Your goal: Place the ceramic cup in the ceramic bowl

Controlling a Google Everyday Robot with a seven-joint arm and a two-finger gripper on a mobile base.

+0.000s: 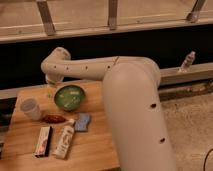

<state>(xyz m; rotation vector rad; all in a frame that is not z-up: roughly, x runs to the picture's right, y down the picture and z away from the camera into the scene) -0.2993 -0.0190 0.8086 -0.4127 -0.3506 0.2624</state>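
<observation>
The ceramic cup point(31, 108), small, pale and handleless, stands upright on the left part of the wooden table point(95, 150). The ceramic bowl point(69, 96), round with a glossy green inside, sits to the right of the cup at the back of the table. My white arm reaches from the right across the table's back edge. My gripper point(50, 89) hangs down from the wrist, just left of the bowl and behind and to the right of the cup, apart from both.
In front of the bowl lie a reddish-brown packet point(53, 119), a blue sponge-like item point(82, 121), a white tube with a printed label point(65, 140) and a black and white flat box point(43, 141). A clear bottle point(187, 61) stands on the ledge at the far right.
</observation>
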